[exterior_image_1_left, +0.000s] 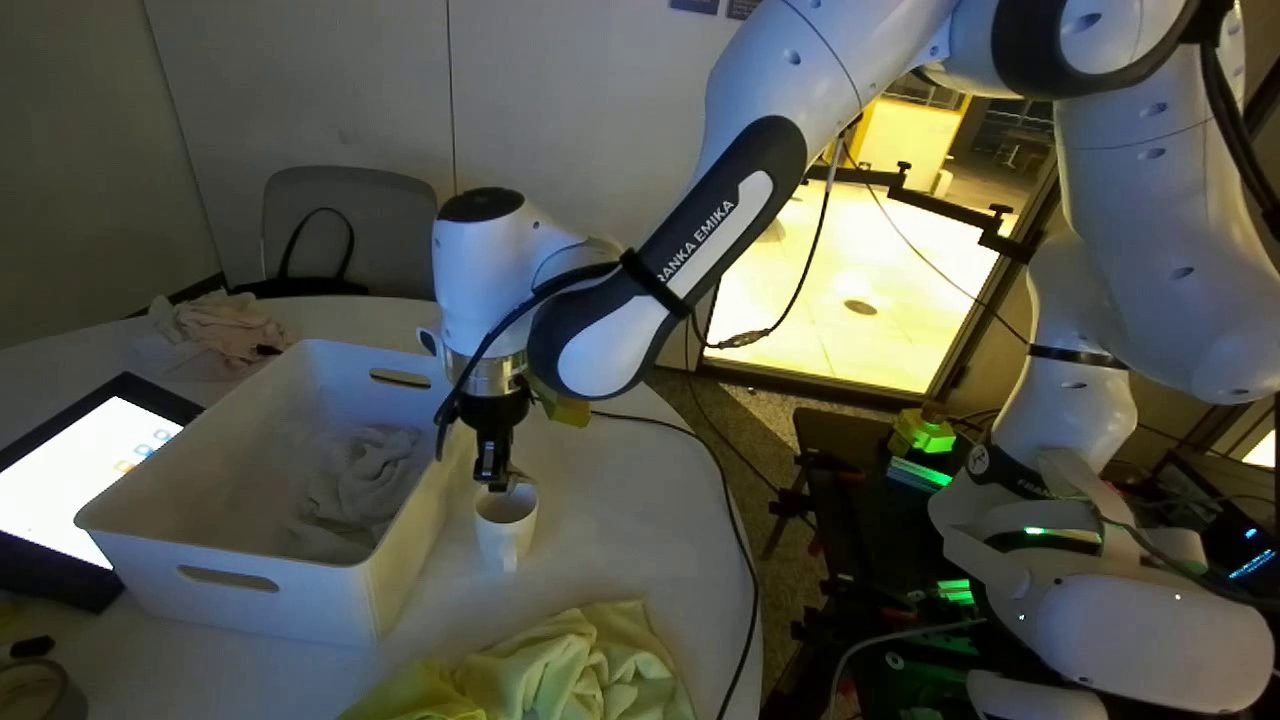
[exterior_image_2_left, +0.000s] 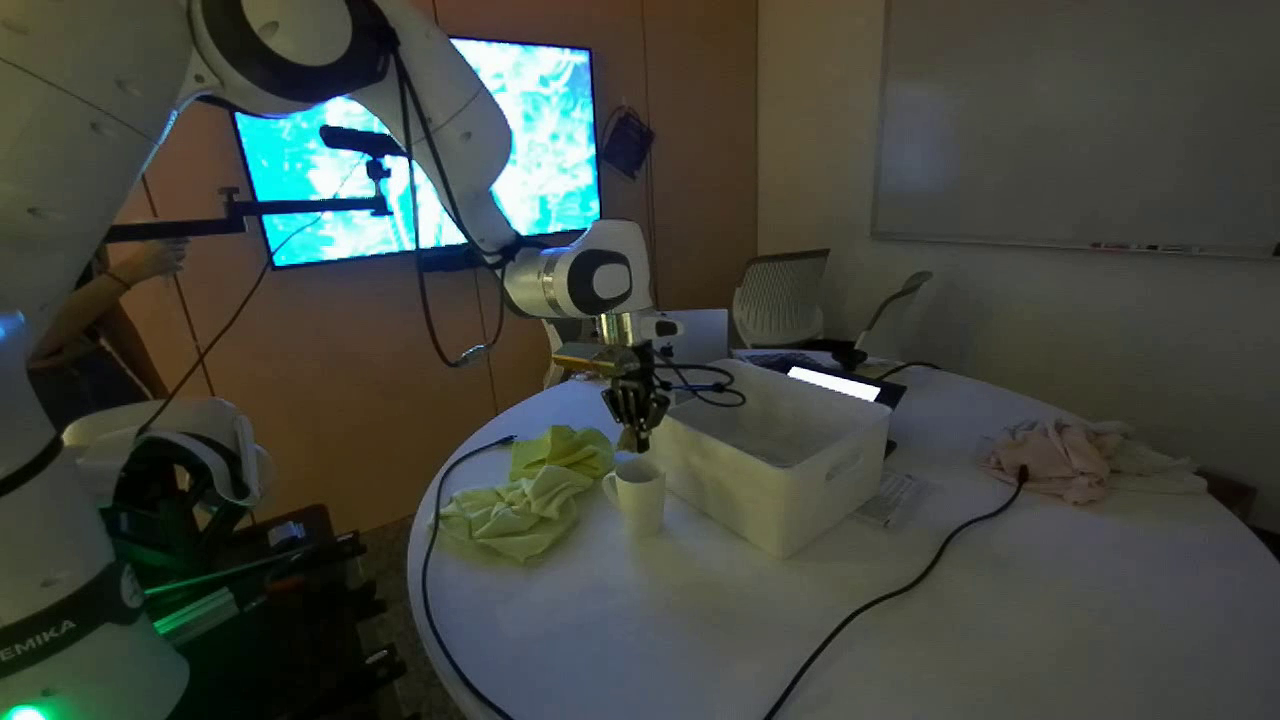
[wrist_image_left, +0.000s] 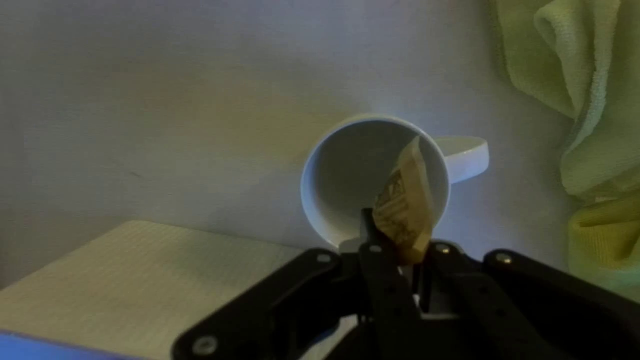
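And there it is, the small printed paper packet (wrist_image_left: 404, 200), pinched by its lower end in the gripper (wrist_image_left: 402, 241), jaws drawn nearly together with just that sliver of paper between them! In the wrist view its free tip points to twelve o'clock, right over the mouth of the white mug (wrist_image_left: 345, 165); whether the tip dips below the rim, we can't tell. The mug stands upright, pale and shadowed inside, handle out between two and three o'clock. Past that handle, around three, a rumpled yellow-green cloth (wrist_image_left: 600, 120) lies on the white table (wrist_image_left: 150, 100). Over to an exterior view: just beside the mug, at nine o'clock, sits the big white bin (exterior_image_1_left: 310, 600), and inside, towards its three o'clock side, a crumpled pale cloth (exterior_image_1_left: 365, 480). Beyond the bin, nine o'clock again, a lit, black-framed screen (exterior_image_1_left: 70, 480). Up at ten, a heaped pinkish cloth (exterior_image_1_left: 225, 330), and out at eleven, behind the table, a grey chair (exterior_image_1_left: 380, 220).
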